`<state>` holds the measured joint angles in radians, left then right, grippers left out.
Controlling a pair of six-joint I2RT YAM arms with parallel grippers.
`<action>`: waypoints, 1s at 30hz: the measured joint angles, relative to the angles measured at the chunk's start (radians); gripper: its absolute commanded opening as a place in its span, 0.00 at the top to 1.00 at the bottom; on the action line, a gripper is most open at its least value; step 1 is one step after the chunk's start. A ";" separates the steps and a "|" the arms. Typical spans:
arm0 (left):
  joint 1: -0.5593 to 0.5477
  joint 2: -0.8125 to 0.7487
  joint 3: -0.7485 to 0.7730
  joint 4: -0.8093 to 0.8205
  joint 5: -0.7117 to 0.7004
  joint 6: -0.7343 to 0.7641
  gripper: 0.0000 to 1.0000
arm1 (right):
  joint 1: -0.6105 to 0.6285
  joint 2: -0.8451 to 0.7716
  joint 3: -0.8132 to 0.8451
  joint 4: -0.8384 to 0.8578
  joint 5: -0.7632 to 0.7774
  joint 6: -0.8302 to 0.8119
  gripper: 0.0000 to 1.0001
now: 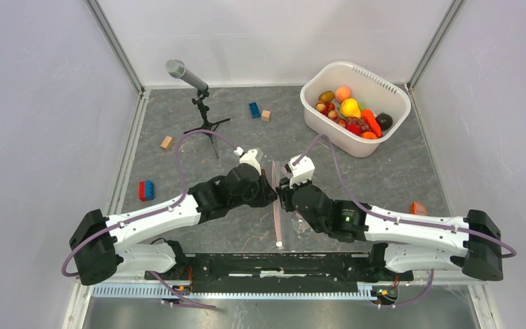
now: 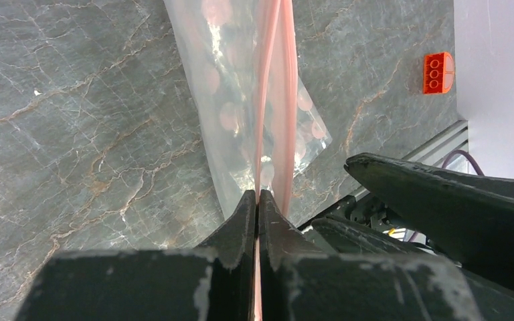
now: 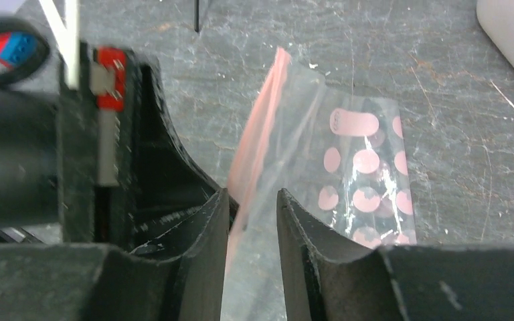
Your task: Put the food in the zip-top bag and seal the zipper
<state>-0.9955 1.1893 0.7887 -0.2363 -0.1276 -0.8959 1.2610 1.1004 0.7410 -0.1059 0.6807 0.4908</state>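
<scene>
The zip-top bag (image 1: 294, 221) stands on edge mid-table between both arms, its pink zipper (image 1: 276, 205) uppermost and a small white slider (image 1: 279, 242) at the near end. My left gripper (image 2: 258, 200) is shut on the zipper (image 2: 284, 100) strip. My right gripper (image 3: 253, 200) is open, its jaws either side of the bag's (image 3: 361, 167) pink-edged mouth (image 3: 261, 134), a gap still showing. The food (image 1: 353, 113), among it a carrot, grapes and a yellow fruit, lies in the white basin (image 1: 383, 86) at the back right.
A microphone on a tripod (image 1: 186, 75) stands at the back left. Loose blocks lie around: blue (image 1: 254, 110), wooden (image 1: 266, 115), wooden (image 1: 166, 142), red-and-blue (image 1: 146, 190), and an orange one (image 1: 418, 208) by the right arm.
</scene>
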 measured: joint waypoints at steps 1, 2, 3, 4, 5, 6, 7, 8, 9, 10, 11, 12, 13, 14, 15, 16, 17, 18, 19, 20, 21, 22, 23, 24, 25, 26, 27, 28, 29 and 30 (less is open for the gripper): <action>-0.002 0.000 0.000 -0.001 -0.002 0.000 0.98 | 0.000 0.011 0.015 0.003 0.002 0.002 0.64; -0.004 0.000 0.000 -0.001 -0.002 0.000 0.98 | -0.002 0.026 0.034 0.003 0.006 0.002 0.64; -0.006 0.000 0.000 -0.002 -0.003 0.000 0.98 | -0.005 0.040 0.050 0.002 0.010 0.004 0.65; -0.007 0.000 0.000 -0.002 -0.003 0.000 0.98 | -0.005 0.055 0.066 0.003 0.013 0.006 0.65; -0.009 -0.001 0.000 -0.002 -0.003 0.000 0.98 | -0.006 0.065 0.075 0.005 0.017 0.007 0.66; -0.010 -0.002 0.000 -0.002 -0.004 0.000 0.98 | -0.006 0.073 0.077 0.008 0.023 0.009 0.68; -0.011 -0.003 0.000 -0.002 -0.005 0.000 0.98 | -0.006 0.078 0.077 0.006 0.032 0.011 0.70; -0.012 -0.005 0.000 -0.002 -0.005 0.000 0.98 | -0.007 0.085 0.077 0.002 0.039 0.014 0.71; -0.013 -0.007 0.000 -0.002 -0.005 0.000 0.98 | -0.007 0.092 0.078 -0.005 0.049 0.019 0.73; -0.013 -0.009 0.000 -0.002 -0.006 0.000 0.98 | -0.007 0.101 0.078 -0.012 0.062 0.023 0.74; -0.013 -0.011 0.000 -0.002 -0.006 0.000 0.98 | -0.007 0.107 0.078 -0.019 0.069 0.026 0.74; -0.013 -0.012 0.000 -0.002 -0.006 0.000 0.98 | -0.008 0.114 0.078 -0.025 0.076 0.030 0.75; -0.014 -0.013 0.000 -0.002 -0.006 0.000 0.98 | -0.009 0.120 0.078 -0.029 0.081 0.032 0.75; -0.015 -0.013 0.000 -0.002 -0.007 0.000 0.98 | -0.011 0.124 0.078 -0.029 0.081 0.033 0.76; -0.016 -0.013 0.000 -0.002 -0.007 0.000 0.98 | -0.012 0.126 0.078 -0.029 0.081 0.034 0.77; -0.016 -0.014 0.000 -0.001 -0.009 0.000 0.98 | -0.012 0.128 0.078 -0.029 0.080 0.036 0.77; -0.016 -0.014 0.000 -0.001 -0.010 0.000 0.98 | -0.012 0.131 0.078 -0.030 0.080 0.037 0.78; -0.016 -0.015 0.000 -0.001 -0.012 0.000 0.98 | -0.012 0.134 0.078 -0.031 0.080 0.040 0.80; -0.016 -0.016 0.000 -0.001 -0.014 0.000 0.98 | -0.012 0.138 0.078 -0.033 0.080 0.044 0.81; -0.016 -0.017 0.000 -0.001 -0.020 0.000 0.98 | -0.012 0.141 0.078 -0.036 0.079 0.047 0.81; -0.016 -0.019 0.000 -0.001 -0.026 0.000 0.98 | -0.013 0.143 0.077 -0.042 0.077 0.050 0.82; -0.016 -0.021 0.000 -0.002 -0.031 0.000 0.98 | -0.013 0.144 0.077 -0.047 0.073 0.054 0.83; -0.016 -0.023 0.000 -0.002 -0.038 0.000 0.98 | -0.013 0.144 0.074 -0.050 0.065 0.058 0.83; -0.016 -0.024 0.000 -0.002 -0.045 0.000 0.98 | -0.013 0.144 0.073 -0.054 0.060 0.060 0.83; -0.017 -0.025 0.000 -0.002 -0.054 0.000 0.98 | -0.013 0.144 0.072 -0.059 0.053 0.062 0.84; -0.017 -0.026 0.000 -0.002 -0.059 0.000 0.98 | -0.013 0.145 0.072 -0.068 0.048 0.063 0.85; -0.017 -0.026 0.001 -0.003 -0.066 0.000 0.98 | -0.013 0.144 0.071 -0.076 0.039 0.065 0.86; -0.017 -0.026 0.002 -0.006 -0.073 0.000 0.98 | -0.011 0.144 0.070 -0.084 0.031 0.066 0.87; -0.017 -0.026 0.004 -0.010 -0.081 0.000 0.98 | -0.010 0.144 0.068 -0.092 0.024 0.067 0.87; -0.017 -0.026 0.005 -0.014 -0.088 0.000 0.98 | -0.008 0.144 0.065 -0.099 0.015 0.070 0.88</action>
<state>-1.0122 1.1637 0.7940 -0.2508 -0.2157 -0.8955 1.2530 1.2446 0.8062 -0.2047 0.6956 0.5606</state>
